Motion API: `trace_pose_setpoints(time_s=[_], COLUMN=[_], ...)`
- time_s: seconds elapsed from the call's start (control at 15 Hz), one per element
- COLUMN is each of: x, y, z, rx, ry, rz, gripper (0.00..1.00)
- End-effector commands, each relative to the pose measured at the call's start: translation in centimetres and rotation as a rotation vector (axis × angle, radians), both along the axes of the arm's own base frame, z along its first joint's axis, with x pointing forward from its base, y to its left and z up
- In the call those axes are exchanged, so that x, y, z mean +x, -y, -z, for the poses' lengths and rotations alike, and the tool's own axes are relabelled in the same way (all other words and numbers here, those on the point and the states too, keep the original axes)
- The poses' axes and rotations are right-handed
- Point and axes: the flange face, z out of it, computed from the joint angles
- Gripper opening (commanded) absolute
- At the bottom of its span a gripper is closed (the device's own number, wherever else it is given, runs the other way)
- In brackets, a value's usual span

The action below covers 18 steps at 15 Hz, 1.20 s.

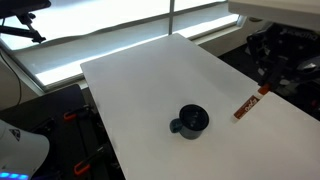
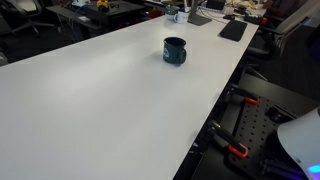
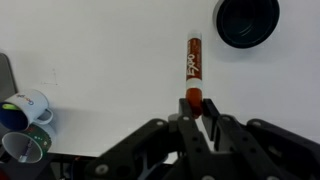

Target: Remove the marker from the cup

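On or above the white rectangular worktop (image 1: 130, 90): short reddish-orange marker pen with a darker end (image 3: 192, 68), held in the claw well above the surface, and small round dark navy mug with a side handle (image 1: 190, 120), upright on the surface, apart from the pen. In the wrist view, black two-fingered claw (image 3: 198, 112), tips narrowly parted either side of the pen's dark end; gripping it

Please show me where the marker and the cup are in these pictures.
marker (image 3: 192, 62): wrist view, on the middle of its reddish body, where the print is.
cup (image 1: 192, 129): in an exterior view, on the outer wall below the rim.
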Motion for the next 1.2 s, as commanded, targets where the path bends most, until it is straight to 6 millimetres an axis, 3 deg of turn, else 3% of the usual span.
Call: trace_pose_setpoints(time_s=[0.0, 0.4, 0.67, 0.87, 1.13], x=[0.9, 5.0, 6.1, 5.9, 5.3], y=[-2.5, -12.8, -18.7, -20.3, -20.4], z=[0.6, 0.9, 2.5, 4.6, 8.7], rx=[0.029, 0.036, 0.052, 0.083, 0.153], ry=[-0.009, -0.034, -0.079, -0.129, -0.215], rz=[-0.054, -0.322, -0.456, -0.507, -0.56], gripper=[0.03, 0.03, 0.03, 0.03, 0.03])
